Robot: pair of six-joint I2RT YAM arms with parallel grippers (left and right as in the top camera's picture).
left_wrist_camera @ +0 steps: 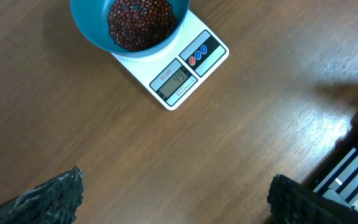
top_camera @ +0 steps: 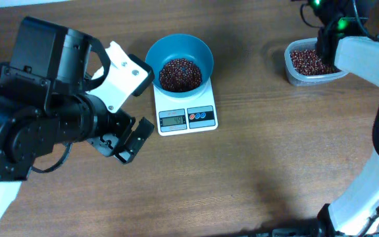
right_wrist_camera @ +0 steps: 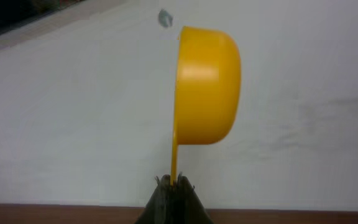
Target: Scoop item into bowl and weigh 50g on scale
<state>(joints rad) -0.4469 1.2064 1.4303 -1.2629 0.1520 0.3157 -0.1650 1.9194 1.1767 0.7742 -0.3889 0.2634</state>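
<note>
Left jaws: spread wide on your left gripper (left_wrist_camera: 176, 190), holding nothing, above the table (top_camera: 255, 171) just beside the scale (top_camera: 186, 118).
Right jaws: your right gripper (right_wrist_camera: 174, 185) is clamped on the handle of a yellow scoop (right_wrist_camera: 207, 87), which is turned on its side.
Bowl: your blue bowl (top_camera: 204, 54) sits on the scale.
Beans: you have a heap of beans (top_camera: 179, 74) in the bowl; more lie in a clear tub (top_camera: 293, 78) at far right.
</note>
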